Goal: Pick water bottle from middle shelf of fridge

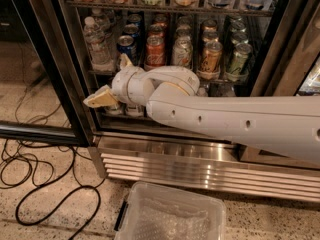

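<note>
Fridge (200,161): open, black-framed, behind and around the claw.
Arm (225,119): white, reaching in from the right.
Bin (131,200): clear plastic, on the floor, below the claw and to its right.
Cables (37,179): black, on the floor, lower left of the claw.
Middle shelf (225,80): level with the claw's upper finger, lined with cans (155,51).
Water bottle (95,41): upright at the shelf's left end, just above the claw (not touched).
Claw (105,80): fingers spread, one up and one down-left, holding nothing.
</note>
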